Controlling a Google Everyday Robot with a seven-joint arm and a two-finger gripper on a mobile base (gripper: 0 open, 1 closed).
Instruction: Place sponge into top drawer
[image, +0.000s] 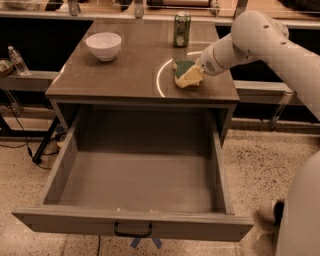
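On wooden tabletop (125, 75), gripper (198, 73) touches foam sponge (185, 76).

On my feed the gripper (196, 74) sits at the sponge (185, 76), front right of the tabletop (120, 75); arm (270, 42) is off-white. Sponge: dk green top, pale yellow foam. Top drawer (75, 224) is grey-brown in & out, handle (133, 231) near-black. Tabletop is darker brown w/ a thin pale ring (158, 82). Bowl (104, 46) white, can (182, 29) green. Floor (260, 160) beige w/ dark speckles, blue X mark (146, 243).
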